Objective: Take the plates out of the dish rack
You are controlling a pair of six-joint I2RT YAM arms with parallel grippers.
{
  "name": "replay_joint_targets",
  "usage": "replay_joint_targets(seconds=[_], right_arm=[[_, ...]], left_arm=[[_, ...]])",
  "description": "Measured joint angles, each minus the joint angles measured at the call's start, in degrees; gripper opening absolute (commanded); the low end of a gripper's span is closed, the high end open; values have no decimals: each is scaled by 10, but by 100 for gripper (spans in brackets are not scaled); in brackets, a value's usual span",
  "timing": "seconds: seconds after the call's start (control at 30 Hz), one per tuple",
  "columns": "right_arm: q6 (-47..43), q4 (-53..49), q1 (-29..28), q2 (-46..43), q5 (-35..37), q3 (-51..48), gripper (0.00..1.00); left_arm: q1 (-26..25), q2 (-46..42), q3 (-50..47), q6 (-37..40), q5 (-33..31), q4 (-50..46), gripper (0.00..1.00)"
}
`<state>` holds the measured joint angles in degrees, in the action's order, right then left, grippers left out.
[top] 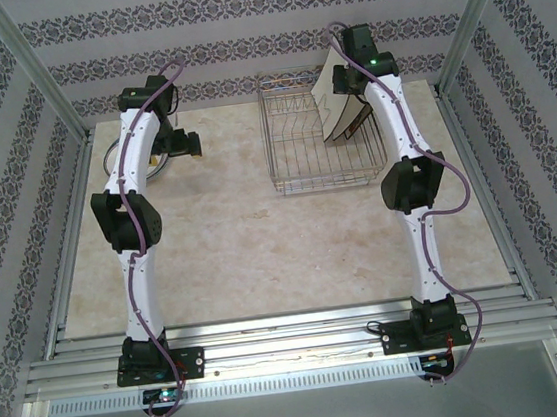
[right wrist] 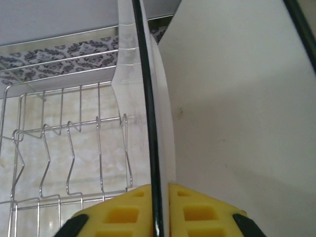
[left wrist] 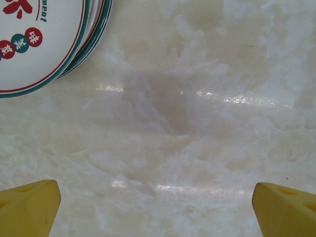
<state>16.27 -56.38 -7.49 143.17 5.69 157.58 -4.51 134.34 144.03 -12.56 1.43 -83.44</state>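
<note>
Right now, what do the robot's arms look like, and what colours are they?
The left arm and right arm are white tubes with chunky black joints. A purple cable runs along each, and each stands on a black base. The jaws are bright yellow with small hollows moulded in. A tiny green light glows near the right arm's wrist.
</note>
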Motion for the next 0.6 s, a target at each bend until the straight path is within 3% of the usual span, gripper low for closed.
replay_joint_targets(seconds=[0.1, 0.6], right_arm=[[1, 3, 2, -1, 0, -3, 0], [1, -5, -5, -16, 16, -16, 0]], left_arm=[[0, 0, 0, 0, 0, 0, 100], [0, 0, 0, 2, -11, 0, 100]])
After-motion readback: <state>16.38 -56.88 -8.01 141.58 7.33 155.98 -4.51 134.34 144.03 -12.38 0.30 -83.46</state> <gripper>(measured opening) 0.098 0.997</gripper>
